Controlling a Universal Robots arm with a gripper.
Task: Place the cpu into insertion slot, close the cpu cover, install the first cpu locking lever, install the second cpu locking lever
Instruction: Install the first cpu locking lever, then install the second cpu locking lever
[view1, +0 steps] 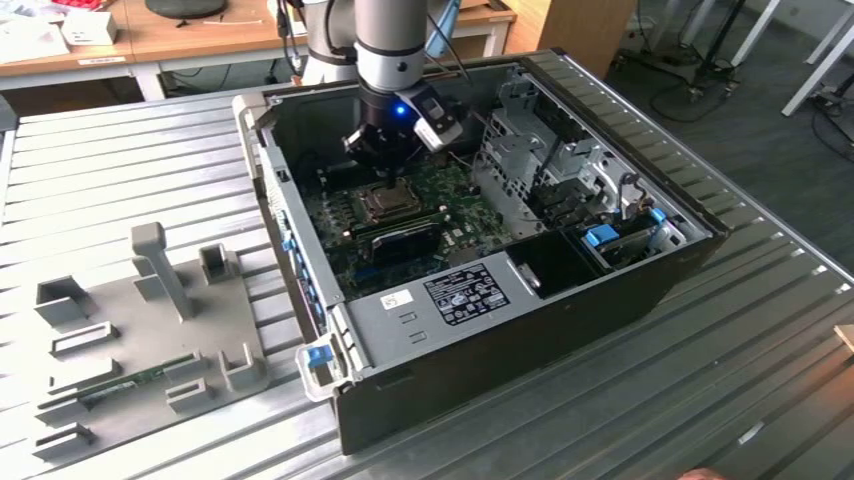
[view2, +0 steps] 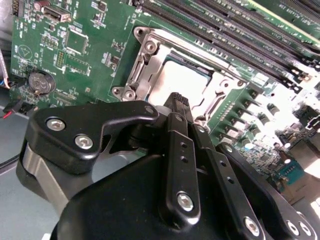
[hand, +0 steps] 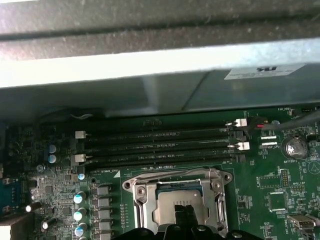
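The cpu (view2: 181, 81) lies flat in the insertion slot (view1: 383, 204) on the green board inside the open computer case; its dull silver top also shows in the first wrist view (hand: 172, 204). The cpu cover (view2: 149, 59) lies down around the chip as a silver frame (hand: 141, 198) with screws at its corners. My gripper (view1: 388, 168) hangs directly over the socket. Its black fingertips (view2: 175, 98) are pressed together with nothing between them, at or just above the edge of the chip (hand: 186, 214). Whether they touch the metal I cannot tell.
Long black memory slots (hand: 155, 146) run beside the socket, and a coin battery (view2: 41, 82) sits on the board. The case wall (hand: 160, 65) rises close by. A metal drive cage (view1: 561, 150) fills the case's right side. A grey fixture plate (view1: 134, 330) lies on the ribbed table.
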